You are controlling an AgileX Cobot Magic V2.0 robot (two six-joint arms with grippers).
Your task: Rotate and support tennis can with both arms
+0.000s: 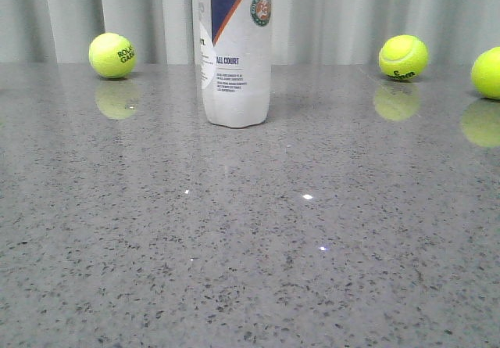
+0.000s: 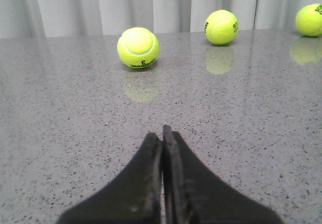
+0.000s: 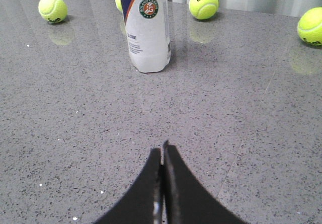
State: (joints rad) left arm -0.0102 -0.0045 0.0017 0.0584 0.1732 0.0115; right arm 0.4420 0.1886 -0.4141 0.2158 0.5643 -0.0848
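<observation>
The tennis can (image 1: 232, 47) stands upright at the back middle of the grey table, white with a navy section, an orange stripe and a round emblem; its top is cut off by the frame. It also shows in the right wrist view (image 3: 147, 27), far ahead of my right gripper (image 3: 162, 151), which is shut and empty over bare table. My left gripper (image 2: 162, 133) is shut and empty; the can is out of its view. Neither gripper shows in the front view.
Yellow tennis balls lie on the grey speckled table (image 1: 250, 231): one at back left (image 1: 112, 55), two at back right (image 1: 403, 57) (image 1: 487, 73). The left wrist view shows three balls ahead (image 2: 138, 47) (image 2: 221, 26) (image 2: 309, 19). A grey curtain hangs behind the table.
</observation>
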